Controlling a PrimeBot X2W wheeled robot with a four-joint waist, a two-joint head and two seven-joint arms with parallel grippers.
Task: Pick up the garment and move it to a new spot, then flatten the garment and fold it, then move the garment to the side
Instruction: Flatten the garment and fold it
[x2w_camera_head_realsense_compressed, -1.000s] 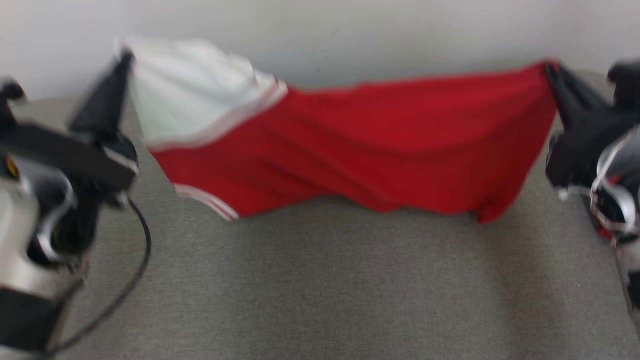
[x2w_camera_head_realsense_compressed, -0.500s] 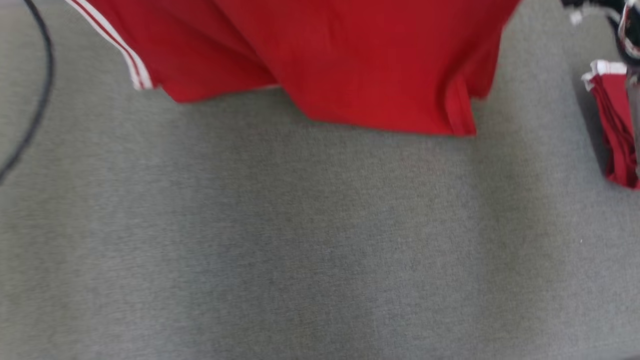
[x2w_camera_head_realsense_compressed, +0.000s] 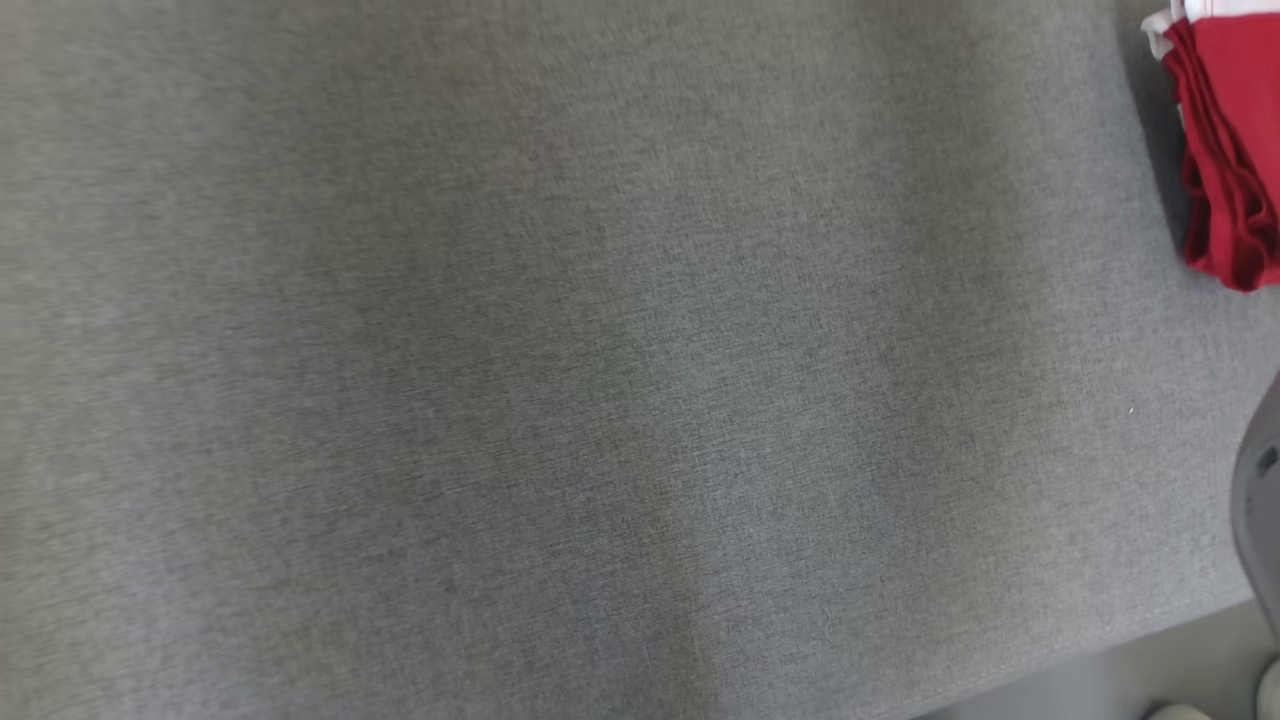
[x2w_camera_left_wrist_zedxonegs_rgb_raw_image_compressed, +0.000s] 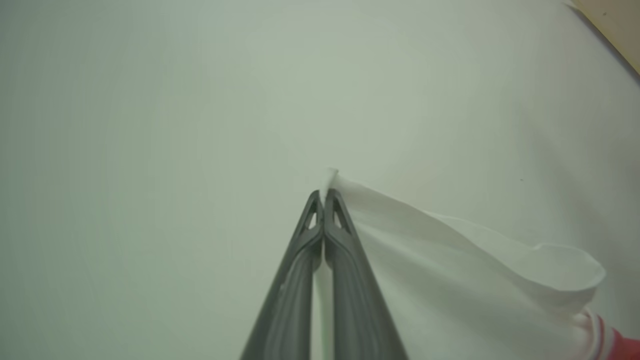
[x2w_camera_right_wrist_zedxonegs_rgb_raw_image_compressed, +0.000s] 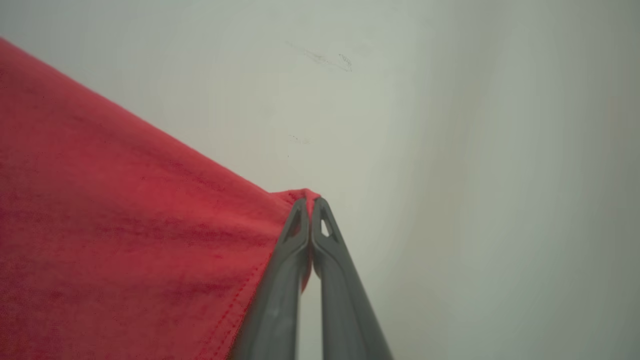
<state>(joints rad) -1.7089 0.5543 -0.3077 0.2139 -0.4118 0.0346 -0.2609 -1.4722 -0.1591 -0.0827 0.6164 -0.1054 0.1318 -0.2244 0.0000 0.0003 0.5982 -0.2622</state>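
Between my left fingers (x2w_camera_left_wrist_zedxonegs_rgb_raw_image_compressed: 325, 200), pressed tight together, sits a white corner of the garment (x2w_camera_left_wrist_zedxonegs_rgb_raw_image_compressed: 450, 280); a bit of cloth pokes out past the tips. From there the white fabric falls away to the lower right of the L wrist view and curls over in a loose fold. It ends at a red-and-white striped band (x2w_camera_left_wrist_zedxonegs_rgb_raw_image_compressed: 600, 336) w/ red beyond it. My right fingers (x2w_camera_right_wrist_zedxonegs_rgb_raw_image_compressed: 312, 210) are likewise clamped shut, on a red hem corner of the same garment. The red cloth spreads off to the left of the R wrist view, w/ the stitched hem running down beside the fingers. So the garment is held at both ends, w/ a pale wall (x2w_camera_left_wrist_zedxonegs_rgb_raw_image_compressed: 150, 125) behind it in both wrist views. On the R side the wall has faint scuff marks (x2w_camera_right_wrist_zedxonegs_rgb_raw_image_compressed: 325, 57); a tan strip (x2w_camera_left_wrist_zedxonegs_rgb_raw_image_compressed: 617, 22) cuts the top right corner of the L view. Head view looks down on the grey fabric-covered counter (x2w_camera_head_realsense_compressed: 600, 400). A folded red stack (x2w_camera_head_realsense_compressed: 1225, 160) w/ white trim lies at its far right, cut by the frame edge. Counter edge runs across the lower right, floor (x2w_camera_head_realsense_compressed: 1100, 690) past it. A grey rounded part (x2w_camera_head_realsense_compressed: 1262, 520) sits at the right edge; can't tell what it is.
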